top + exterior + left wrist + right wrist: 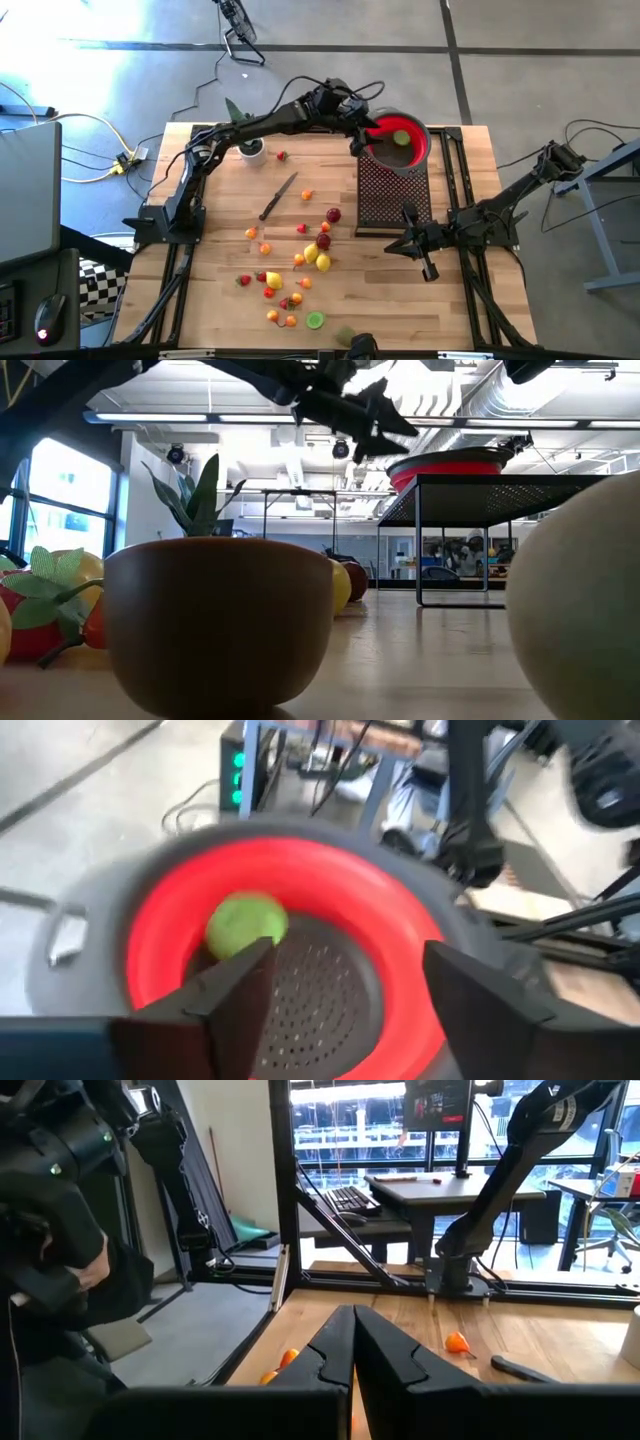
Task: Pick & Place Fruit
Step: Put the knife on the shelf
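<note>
While its 2 fingers (235, 985) stand spread with nothing between them, the left end effector (362, 137) hangs over the red bowl (420, 152), which sits on a black mesh stand (392, 195) at the far right of the tabletop (225, 185). 1 green fruit (401, 138) lies inside the bowl, against its wall, just beside the left end effector's fingers but not pinched by them. The left arm reaches across from its base at the tabletop's left edge.

Near the stand's front end, the right end effector (411, 244) waits with its fingers pressed together, holding nothing.

Most of the fruit (322, 241) remains scattered on the tabletop, left of the stand and toward the front: red, orange and yellow pieces in a loose group, with a green one (315, 320) near the front edge. A knife (277, 196) lies beyond them, and a potted plant (248, 142) stands at the far left, a small red fruit (283, 156) just beside it.
</note>
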`<action>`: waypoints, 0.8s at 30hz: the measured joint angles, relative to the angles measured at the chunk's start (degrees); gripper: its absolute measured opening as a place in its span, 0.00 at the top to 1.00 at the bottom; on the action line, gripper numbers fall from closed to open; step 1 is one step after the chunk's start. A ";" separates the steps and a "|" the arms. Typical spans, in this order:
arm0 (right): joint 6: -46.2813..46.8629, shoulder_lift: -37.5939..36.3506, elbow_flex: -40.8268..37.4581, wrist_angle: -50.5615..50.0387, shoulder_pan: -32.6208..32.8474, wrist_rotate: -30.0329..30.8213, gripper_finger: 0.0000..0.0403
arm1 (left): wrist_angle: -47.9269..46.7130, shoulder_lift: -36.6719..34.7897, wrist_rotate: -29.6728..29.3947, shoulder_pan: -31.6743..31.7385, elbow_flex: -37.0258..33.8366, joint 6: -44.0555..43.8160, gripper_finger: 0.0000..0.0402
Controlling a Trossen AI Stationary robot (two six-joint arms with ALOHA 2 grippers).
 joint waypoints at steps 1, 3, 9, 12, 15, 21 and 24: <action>0.00 0.00 0.00 0.17 0.00 0.00 0.99 | 0.02 -0.42 0.87 0.34 0.02 0.00 0.46; -0.03 0.00 0.00 0.36 0.00 0.00 0.99 | 0.03 -0.59 2.14 0.67 0.04 -0.15 0.55; -0.08 0.00 0.00 0.43 0.00 0.28 0.99 | -3.05 -0.50 5.38 1.71 0.02 0.11 0.81; -0.16 0.00 0.00 0.82 0.00 1.36 0.99 | -5.33 -0.46 9.41 2.16 0.00 0.24 0.94; -0.18 0.00 0.00 0.79 -0.07 1.98 0.99 | -4.39 -0.46 11.77 2.16 0.00 0.31 0.98; -0.39 0.00 0.00 0.80 -0.07 1.99 0.99 | -2.95 -0.46 7.67 2.18 0.00 -0.28 0.95; -0.59 0.00 -0.01 0.79 -0.07 1.99 0.99 | -3.26 -0.46 6.57 2.21 0.00 -0.23 0.95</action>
